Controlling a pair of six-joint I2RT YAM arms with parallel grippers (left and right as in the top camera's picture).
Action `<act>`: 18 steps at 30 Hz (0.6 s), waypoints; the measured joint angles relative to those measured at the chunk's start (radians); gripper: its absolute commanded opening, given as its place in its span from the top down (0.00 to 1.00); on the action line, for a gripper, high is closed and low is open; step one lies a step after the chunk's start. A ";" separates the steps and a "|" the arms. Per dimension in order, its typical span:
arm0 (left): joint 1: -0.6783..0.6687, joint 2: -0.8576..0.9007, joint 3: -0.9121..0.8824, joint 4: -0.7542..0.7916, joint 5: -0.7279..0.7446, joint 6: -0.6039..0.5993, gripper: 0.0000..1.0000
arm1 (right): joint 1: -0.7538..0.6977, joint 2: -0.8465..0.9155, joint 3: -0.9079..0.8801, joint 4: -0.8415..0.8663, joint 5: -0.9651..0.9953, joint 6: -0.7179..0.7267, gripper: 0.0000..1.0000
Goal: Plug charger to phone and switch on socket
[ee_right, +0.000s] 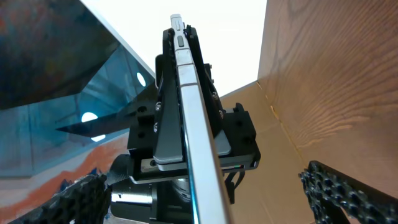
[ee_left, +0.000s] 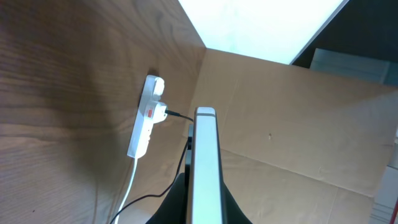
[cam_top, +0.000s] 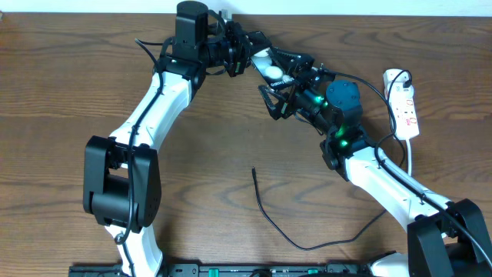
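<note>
Dark wood-grain table (cam_top: pixel 231 138); white wall strip (cam_top: pixel 346 8) along table's far edge; brown cardboard panel (ee_left: pixel 298 124) meets table's edge, bright white glare above it

The left arm (cam_top: pixel 146 115), at frame left, has white link shells, black joint housings and a black cable along its links. The right arm (cam_top: pixel 384 181), at frame right, matches it, with a teal motor housing (cam_top: pixel 343 96) and green lights (cam_top: pixel 336 140). The right hand (cam_top: pixel 274 101) has black fingers (ee_right: pixel 348 193) with a dotted texture.
</note>
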 measured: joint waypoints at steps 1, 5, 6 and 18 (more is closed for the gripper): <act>0.002 0.000 0.000 0.000 0.000 0.000 0.93 | 0.000 0.000 0.000 0.000 -0.003 0.000 0.01; 0.035 0.000 0.000 0.000 0.001 0.000 0.93 | 0.000 0.000 0.000 0.000 -0.018 -0.002 0.01; 0.051 0.000 0.000 0.000 0.005 0.000 0.93 | 0.000 0.000 0.000 0.000 -0.021 -0.010 0.01; 0.379 0.000 0.000 0.000 0.251 0.068 0.92 | 0.000 0.000 0.000 -0.003 -0.136 -0.184 0.01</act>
